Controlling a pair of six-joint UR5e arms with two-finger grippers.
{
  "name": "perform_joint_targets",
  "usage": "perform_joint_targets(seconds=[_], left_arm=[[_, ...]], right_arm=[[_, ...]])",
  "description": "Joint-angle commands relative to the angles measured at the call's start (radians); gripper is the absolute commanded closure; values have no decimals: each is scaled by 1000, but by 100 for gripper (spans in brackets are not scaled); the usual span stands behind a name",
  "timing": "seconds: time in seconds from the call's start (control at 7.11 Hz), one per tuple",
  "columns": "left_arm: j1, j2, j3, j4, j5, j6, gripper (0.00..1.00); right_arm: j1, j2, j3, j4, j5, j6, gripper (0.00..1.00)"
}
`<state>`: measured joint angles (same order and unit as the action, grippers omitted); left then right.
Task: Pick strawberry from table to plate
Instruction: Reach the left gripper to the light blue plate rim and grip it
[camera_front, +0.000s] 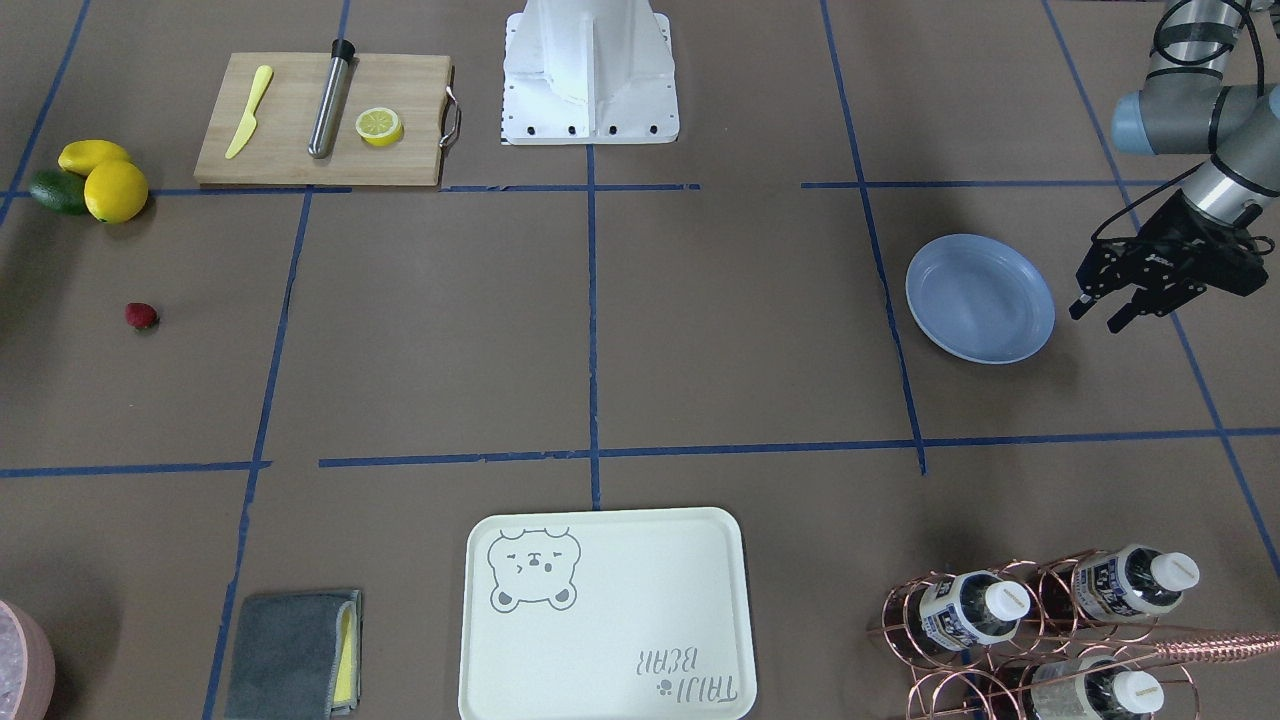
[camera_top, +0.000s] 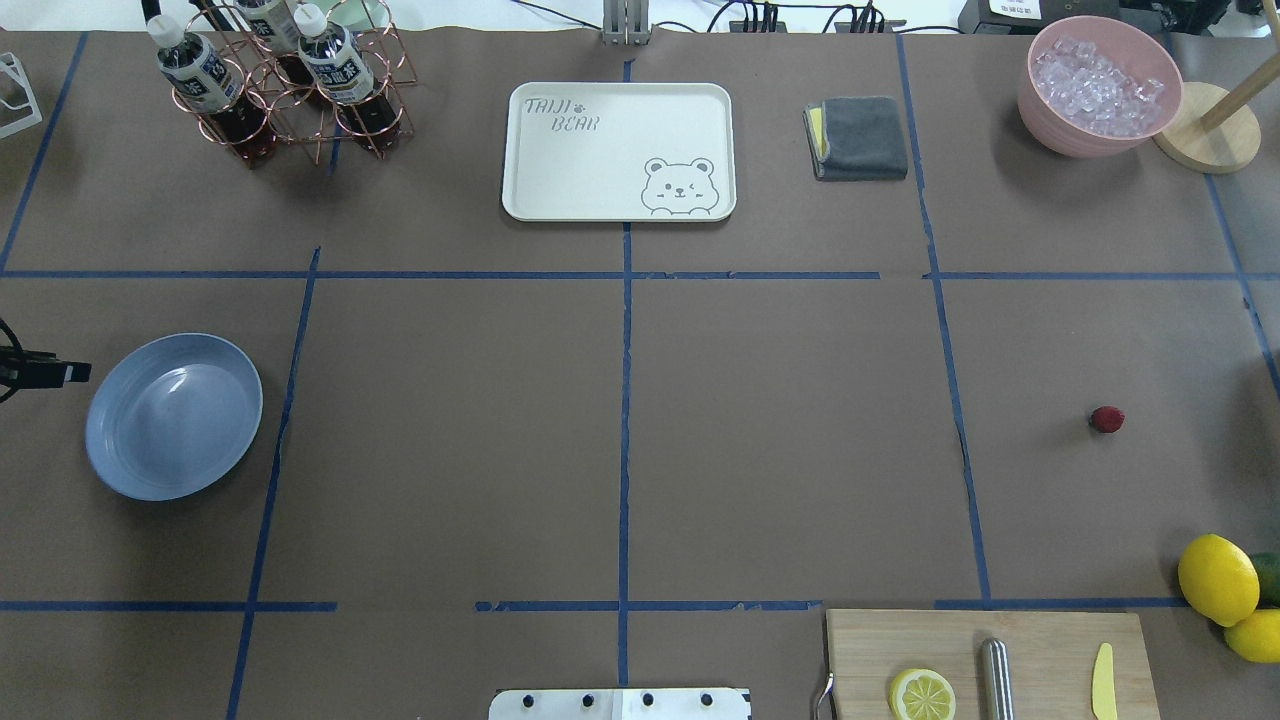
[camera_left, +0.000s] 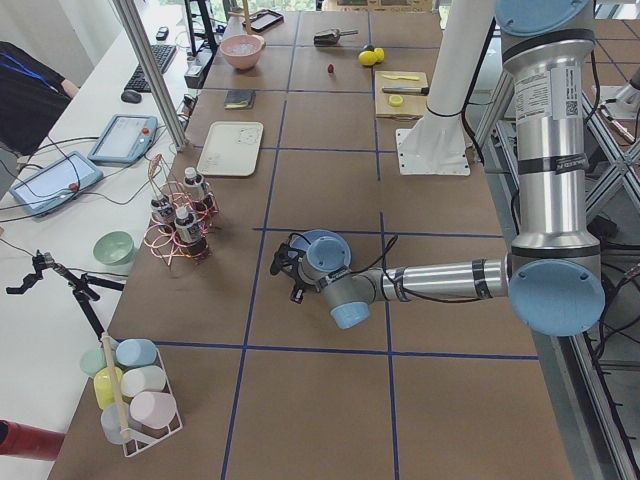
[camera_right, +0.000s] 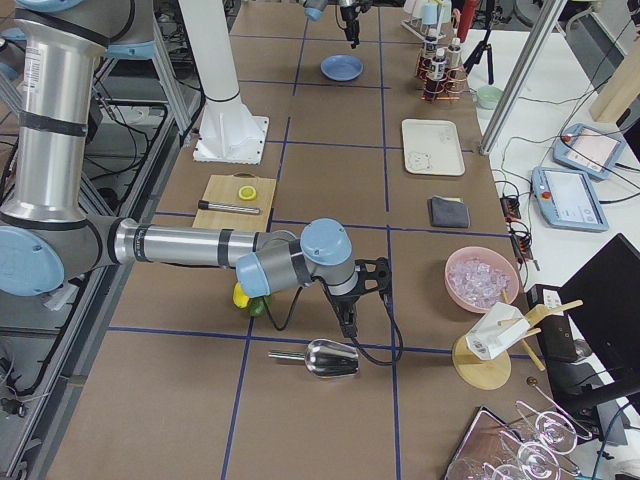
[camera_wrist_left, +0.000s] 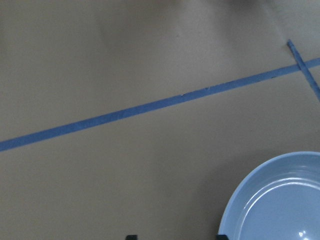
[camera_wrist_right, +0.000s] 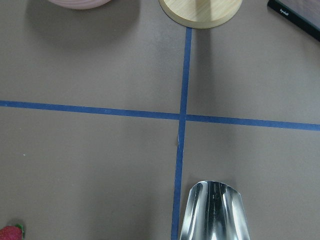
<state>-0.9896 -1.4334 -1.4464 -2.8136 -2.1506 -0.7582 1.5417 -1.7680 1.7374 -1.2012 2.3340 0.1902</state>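
Observation:
The strawberry (camera_front: 141, 316) (camera_top: 1106, 419) is a small dark-red berry lying alone on the brown table (camera_top: 780, 440), on my right side. It also peeks in at the bottom left corner of the right wrist view (camera_wrist_right: 11, 233). The light-blue plate (camera_front: 980, 298) (camera_top: 173, 415) (camera_wrist_left: 280, 200) rests empty on my left side. My left gripper (camera_front: 1098, 316) hovers just outside the plate's outer rim, open, with nothing between its fingers. My right gripper (camera_right: 350, 318) appears only in the exterior right view, low over the table near the lemons; it is open.
A cutting board (camera_front: 320, 120) holds a lemon half, a metal rod and a yellow knife. Lemons and an avocado (camera_front: 57, 190) lie near the strawberry. A metal scoop (camera_wrist_right: 212, 212), a pink ice bowl (camera_top: 1100, 85), a bear tray (camera_top: 618, 150), a grey cloth (camera_top: 860, 138) and a bottle rack (camera_top: 280, 85) stand farther out.

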Motion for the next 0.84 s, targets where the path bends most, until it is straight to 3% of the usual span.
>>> perform_joint_targets(seconds=[0.0, 0.14, 0.28, 0.42, 0.56, 0.7], left_arm=[[61, 5, 12, -55, 8, -75, 40], [72, 5, 12, -56, 8, -75, 40], [78, 5, 14, -55, 8, -73, 51], [80, 5, 15, -55, 8, -75, 65], [81, 5, 17, -55, 8, -79, 100], [81, 5, 9, -58, 6, -75, 100]], right_arm=[[0, -4, 1, 0, 1, 0, 0], [0, -4, 1, 0, 1, 0, 0], [1, -7, 1, 0, 1, 0, 0], [2, -7, 1, 0, 1, -2, 0], [2, -7, 1, 0, 1, -2, 0], [0, -7, 1, 0, 1, 0, 0]])
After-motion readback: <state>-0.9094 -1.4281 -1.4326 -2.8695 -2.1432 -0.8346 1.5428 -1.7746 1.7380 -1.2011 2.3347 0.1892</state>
